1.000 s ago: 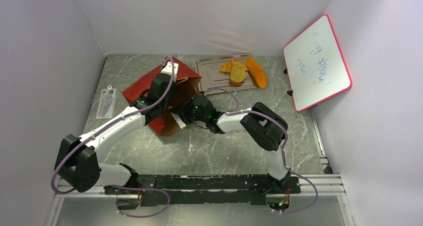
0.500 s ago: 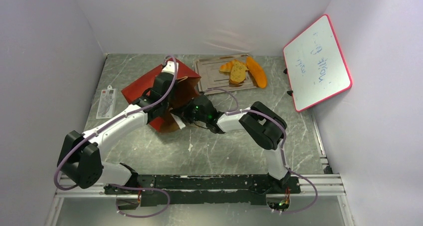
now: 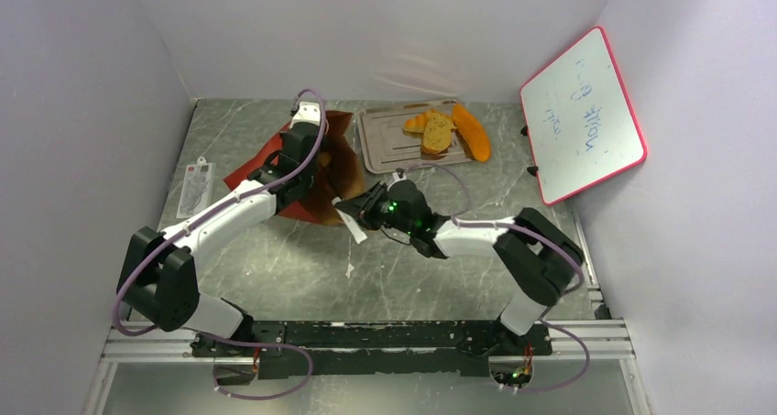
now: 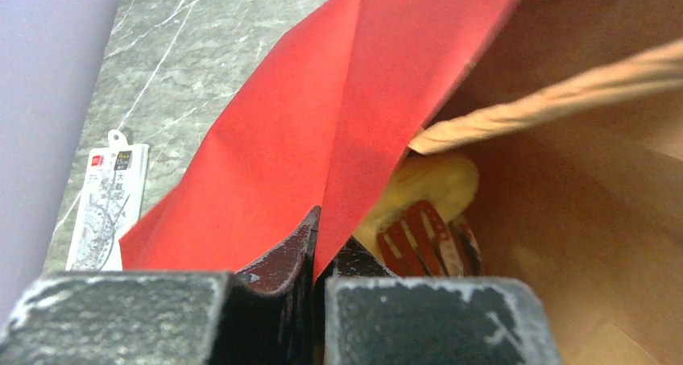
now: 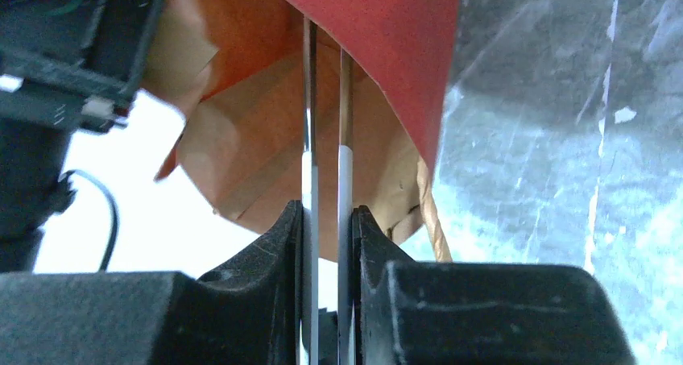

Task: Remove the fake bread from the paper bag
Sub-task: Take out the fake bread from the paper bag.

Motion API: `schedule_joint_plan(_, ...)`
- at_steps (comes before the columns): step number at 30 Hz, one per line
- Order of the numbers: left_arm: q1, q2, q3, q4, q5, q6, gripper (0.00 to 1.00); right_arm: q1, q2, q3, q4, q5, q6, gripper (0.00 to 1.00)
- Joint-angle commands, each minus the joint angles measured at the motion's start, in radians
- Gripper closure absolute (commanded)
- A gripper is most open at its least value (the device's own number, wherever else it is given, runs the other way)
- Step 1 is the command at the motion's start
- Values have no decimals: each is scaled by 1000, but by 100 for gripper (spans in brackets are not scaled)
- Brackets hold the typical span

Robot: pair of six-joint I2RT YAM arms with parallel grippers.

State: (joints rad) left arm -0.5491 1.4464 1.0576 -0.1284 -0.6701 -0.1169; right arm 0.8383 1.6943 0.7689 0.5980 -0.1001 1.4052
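Grey marble table, white walls, red-framed whiteboard propped at right. Left arm reaches far out; left gripper is clamped on the red wall of the paper bag. Right arm is bent across centre, right gripper pinched nearly closed on the white handles of a pair of tongs at the bag mouth. The bag lies on its side just left of the tray, long axis roughly back-left to near-right, mouth facing near-right. Fake bread: one golden piece inside, the others on the tray.
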Motion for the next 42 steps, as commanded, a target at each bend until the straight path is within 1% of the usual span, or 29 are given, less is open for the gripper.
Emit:
schedule_joint_plan(1, 27, 13, -4, 0, -25, -8, 93, -9, -158, -73, -17, 17, -45, 100)
schedule_joint_plan(5, 28, 5, -30, 23, -26, -7, 93, -31, -298, -133, -81, 48, -73, 100)
schedule_joint_plan(8, 28, 4, -42, 34, -34, -6, 93, -42, -393, -145, -149, 67, -109, 100)
schedule_joint_plan(11, 28, 5, -44, 38, -41, -4, 93, -47, -453, -139, -211, 94, -144, 100)
schedule_joint_plan(14, 28, -1, -48, 39, -47, -2, 93, -49, -473, -138, -220, 103, -155, 100)
schedule_joint_plan(18, 20, -24, -50, 27, -45, -7, 93, -51, -433, -115, -191, 94, -162, 100)
schedule_joint_plan(23, -22, -56, -75, 54, -62, 7, 93, -52, -318, -36, -123, 89, -153, 100)
schedule_joint_plan(30, -104, -78, -143, 77, -91, -35, 93, -51, -156, 166, -162, 69, -159, 100)
schedule_joint_plan(34, -153, -66, -180, 89, -126, -64, 93, -50, -94, 225, -184, 50, -139, 100)
schedule_joint_plan(42, -214, -73, -248, 121, -177, -110, 93, -53, -71, 296, -254, 69, -189, 100)
